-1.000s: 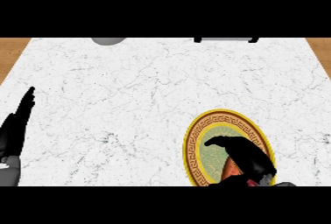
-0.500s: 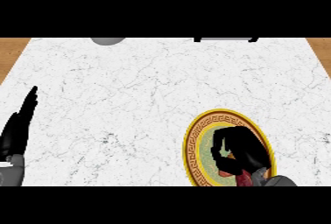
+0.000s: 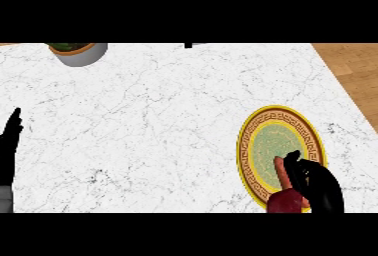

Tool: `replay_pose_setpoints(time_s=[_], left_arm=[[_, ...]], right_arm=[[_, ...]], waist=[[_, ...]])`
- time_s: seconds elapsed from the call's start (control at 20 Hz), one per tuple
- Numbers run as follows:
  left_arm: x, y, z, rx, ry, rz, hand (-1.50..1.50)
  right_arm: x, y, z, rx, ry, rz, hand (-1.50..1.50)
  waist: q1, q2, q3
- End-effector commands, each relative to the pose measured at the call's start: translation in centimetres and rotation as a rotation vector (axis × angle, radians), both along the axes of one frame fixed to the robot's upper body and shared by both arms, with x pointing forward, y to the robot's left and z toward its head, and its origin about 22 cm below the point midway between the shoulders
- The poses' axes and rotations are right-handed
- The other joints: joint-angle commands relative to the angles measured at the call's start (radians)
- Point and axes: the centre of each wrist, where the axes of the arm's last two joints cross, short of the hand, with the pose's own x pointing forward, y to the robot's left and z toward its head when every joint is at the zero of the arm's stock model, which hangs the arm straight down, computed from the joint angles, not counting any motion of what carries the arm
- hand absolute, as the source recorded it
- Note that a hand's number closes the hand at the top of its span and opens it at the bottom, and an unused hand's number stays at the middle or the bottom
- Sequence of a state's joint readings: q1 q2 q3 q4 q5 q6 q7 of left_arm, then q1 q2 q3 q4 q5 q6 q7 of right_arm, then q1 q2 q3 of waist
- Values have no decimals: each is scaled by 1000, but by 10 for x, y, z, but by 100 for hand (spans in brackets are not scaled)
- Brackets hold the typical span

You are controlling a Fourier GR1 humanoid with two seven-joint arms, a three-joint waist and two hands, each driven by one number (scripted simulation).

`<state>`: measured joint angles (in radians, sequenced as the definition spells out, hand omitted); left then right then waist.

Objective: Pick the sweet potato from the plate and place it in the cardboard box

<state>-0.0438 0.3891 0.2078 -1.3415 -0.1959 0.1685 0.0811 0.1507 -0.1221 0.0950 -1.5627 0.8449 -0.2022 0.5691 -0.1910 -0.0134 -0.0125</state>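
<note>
A gold-rimmed plate point(image 3: 260, 131) with a pale green middle lies on the white marble counter at the right. The reddish sweet potato point(image 3: 283, 176) shows over the plate's near edge, its pointed tip toward the plate's middle. My right hand point(image 3: 319, 186) comes in from the lower edge with its fingers curled round the sweet potato, hiding much of it. My left hand point(image 3: 10, 145) rests open at the far left edge, fingers up. No cardboard box shows in the head view.
A grey pot with a green plant point(image 3: 77, 50) stands at the back left. A small dark object point(image 3: 188, 45) sits at the counter's back edge. Wooden floor point(image 3: 351, 65) shows beyond the counter's right edge.
The view has shifted: the plate now sits higher and further right, and the pot shows more. My right hand has slid toward the near edge with the sweet potato, which now shows.
</note>
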Motion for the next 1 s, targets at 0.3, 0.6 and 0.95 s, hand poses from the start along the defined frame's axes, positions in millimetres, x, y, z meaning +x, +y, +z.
replay_pose_setpoints(time_s=[0.3, 0.6, 0.95], left_arm=[[-19, 22, -2, -1, -4, 118, 0], [-27, 24, -7, -8, 12, 118, 0], [-31, 21, -12, -17, 31, 78, 0]], right_arm=[[-125, -83, -67, -242, 206, -729, 150], [-196, -77, -101, -368, 240, -973, 150], [-213, -77, -124, -447, 145, -1109, 150]], waist=[[-97, 31, 25], [-35, 15, 35], [13, -19, 42]])
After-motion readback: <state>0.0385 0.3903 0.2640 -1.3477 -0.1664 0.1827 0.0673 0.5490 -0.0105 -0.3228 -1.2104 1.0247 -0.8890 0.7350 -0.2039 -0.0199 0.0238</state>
